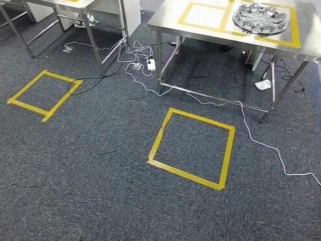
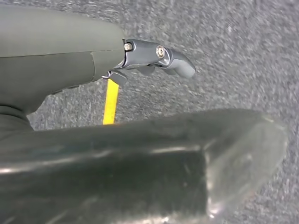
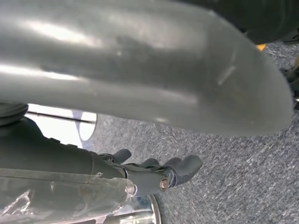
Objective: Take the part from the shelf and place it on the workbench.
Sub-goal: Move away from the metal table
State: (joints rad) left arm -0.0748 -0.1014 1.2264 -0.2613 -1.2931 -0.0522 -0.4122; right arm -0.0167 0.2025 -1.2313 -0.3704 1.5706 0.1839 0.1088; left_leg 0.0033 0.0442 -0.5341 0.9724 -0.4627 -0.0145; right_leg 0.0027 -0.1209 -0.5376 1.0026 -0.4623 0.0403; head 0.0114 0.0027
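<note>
You will find the part (image 1: 260,18), a round silver metal disc with spoke-like cut-outs, lying flat on the steel surface (image 1: 170,20), inside a yellow tape rectangle (image 1: 292,31) at the far right of the head view. On that evidence I judge the placing step complete: the part sits on the workbench and neither hand touches it. The left robot hand (image 2: 155,56) hangs over grey carpet (image 1: 95,165) with its dark fingers (image 2: 178,63) extended and nothing between them and the thumb; it is wide and empty. The right robot hand (image 3: 159,172) likewise shows loosely extended fingers over carpet and holds nothing; a shiny curved metal edge (image 3: 148,212) lies close behind it, which you cannot identify from this view. A second, vacant tape rectangle (image 1: 200,15) lies beside the part on the surface. Two yellow tape squares (image 1: 191,148) mark the floor, and white cables (image 1: 265,145) trail across the carpet under the surface. What remains, if anything, is fetching another part; no shelf is in view.
</note>
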